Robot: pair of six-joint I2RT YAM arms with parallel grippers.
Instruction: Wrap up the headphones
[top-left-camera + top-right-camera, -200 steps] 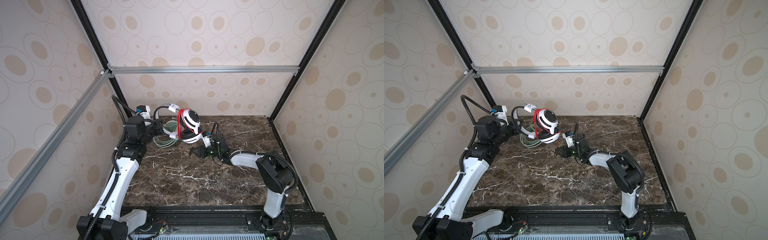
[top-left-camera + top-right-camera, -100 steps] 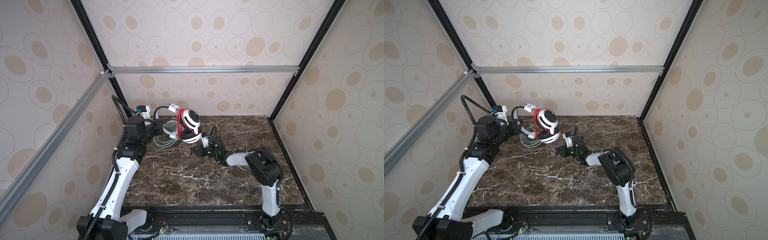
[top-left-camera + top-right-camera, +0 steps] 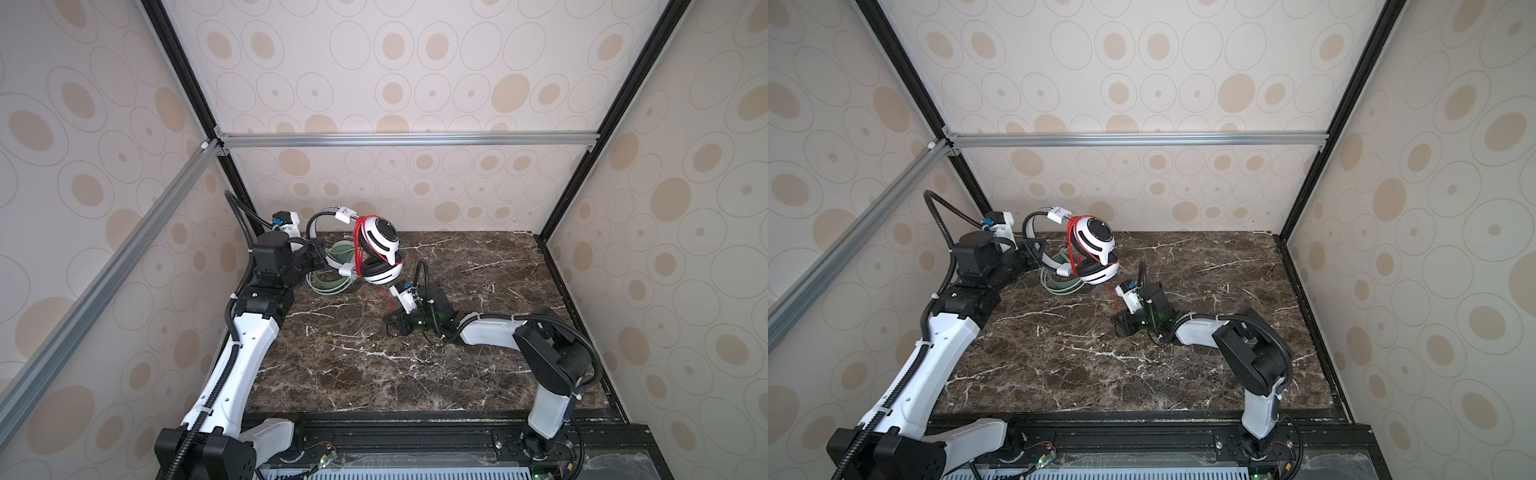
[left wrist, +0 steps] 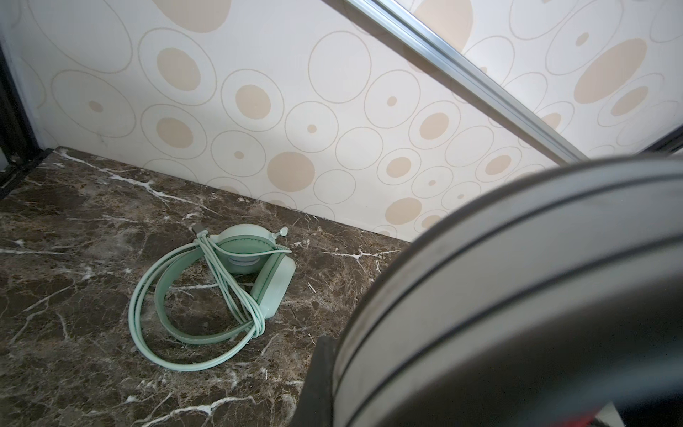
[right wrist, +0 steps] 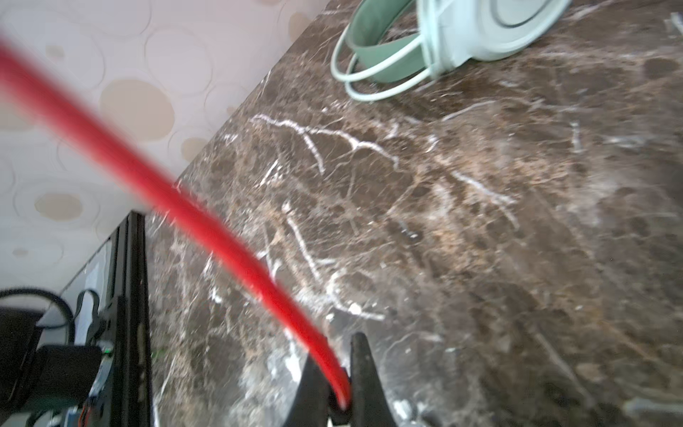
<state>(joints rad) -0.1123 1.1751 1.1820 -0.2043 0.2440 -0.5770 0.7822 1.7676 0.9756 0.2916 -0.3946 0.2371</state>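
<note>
The white-and-black headphones [image 3: 380, 245] [image 3: 1096, 241] hang above the back left of the table. My left gripper [image 3: 320, 255] [image 3: 1034, 253] is shut on their headband, which fills the lower right of the left wrist view [image 4: 517, 288]. A thin red cable [image 3: 359, 245] is looped round the headband and ear cups. Its loose tail [image 5: 221, 236] runs down to my right gripper [image 3: 390, 326] [image 5: 338, 355], which is low over the table and shut on it. The mint-green headphones [image 3: 332, 278] [image 4: 221, 292] [image 5: 462, 33] lie on the table below, with their pale cable wound round them.
The brown marble table [image 3: 374, 374] is closed in by patterned walls at the back and both sides. Black frame posts [image 3: 552, 216] stand in the back corners, and an aluminium rail [image 3: 407, 139] crosses high up. A black rail [image 3: 415, 436] runs along the front edge.
My right gripper has gone from open to shut on the red cable's tail, and the right arm's elbow has swung. The left arm and the raised headphones have stayed put.
</note>
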